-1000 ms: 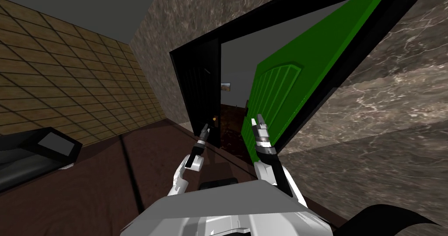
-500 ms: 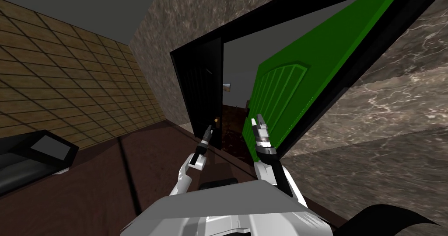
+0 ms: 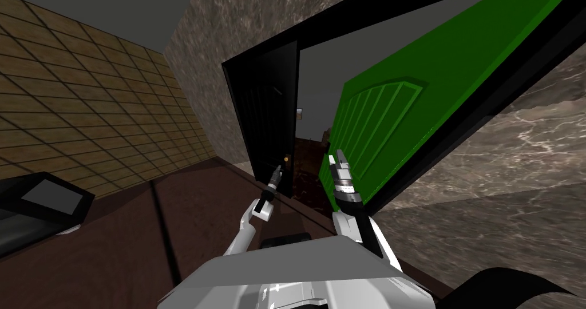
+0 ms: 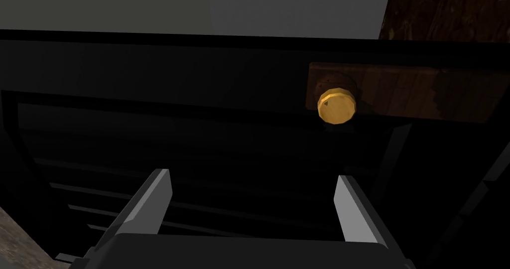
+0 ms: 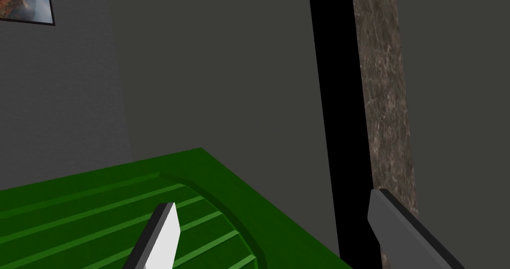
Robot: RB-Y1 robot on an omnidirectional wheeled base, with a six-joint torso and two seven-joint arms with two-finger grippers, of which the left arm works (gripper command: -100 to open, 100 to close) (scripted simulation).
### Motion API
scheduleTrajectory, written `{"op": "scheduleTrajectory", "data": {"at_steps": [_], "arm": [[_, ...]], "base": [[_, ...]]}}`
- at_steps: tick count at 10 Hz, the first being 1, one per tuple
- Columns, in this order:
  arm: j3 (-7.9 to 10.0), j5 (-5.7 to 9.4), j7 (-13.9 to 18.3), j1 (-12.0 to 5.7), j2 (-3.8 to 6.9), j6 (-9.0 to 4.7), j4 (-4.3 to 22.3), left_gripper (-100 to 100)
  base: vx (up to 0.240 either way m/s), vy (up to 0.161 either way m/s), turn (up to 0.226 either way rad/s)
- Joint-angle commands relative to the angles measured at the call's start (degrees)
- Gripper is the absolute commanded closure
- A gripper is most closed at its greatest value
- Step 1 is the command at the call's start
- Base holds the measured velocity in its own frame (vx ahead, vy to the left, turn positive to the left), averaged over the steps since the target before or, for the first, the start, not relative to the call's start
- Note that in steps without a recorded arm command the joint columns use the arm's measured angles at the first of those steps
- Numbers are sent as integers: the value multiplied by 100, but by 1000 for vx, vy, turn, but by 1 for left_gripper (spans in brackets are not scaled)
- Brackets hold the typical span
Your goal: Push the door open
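green door cut off at top edge, wall picture partly cropped

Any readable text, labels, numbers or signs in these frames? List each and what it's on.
None: no words, numbers or signs can be read.
The green door, the black door and its round yellow knob carry no lettering.
The framed picture on the grey wall shows an image without words.

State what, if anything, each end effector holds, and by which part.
Nothing is held: the left end effector is open near the gold knob, the right end effector open beside the green door.
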Motion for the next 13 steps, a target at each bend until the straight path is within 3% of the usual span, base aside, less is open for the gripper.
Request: {"op": "scheduleTrajectory", "data": {"at_steps": [1, 4, 5, 13], "arm": [[-56, -13, 43, -93, -18, -2, 194, -100], [-188, -44, 143, -337, -79, 20, 640, -100], [-188, -44, 143, -337, -79, 20, 640, -100], [-472, -113, 357, -864, -274, 68, 1601, -100]], "base": [[51, 42, -1], [81, 86, -13], [66, 59, -5], [63, 70, -8]]}}
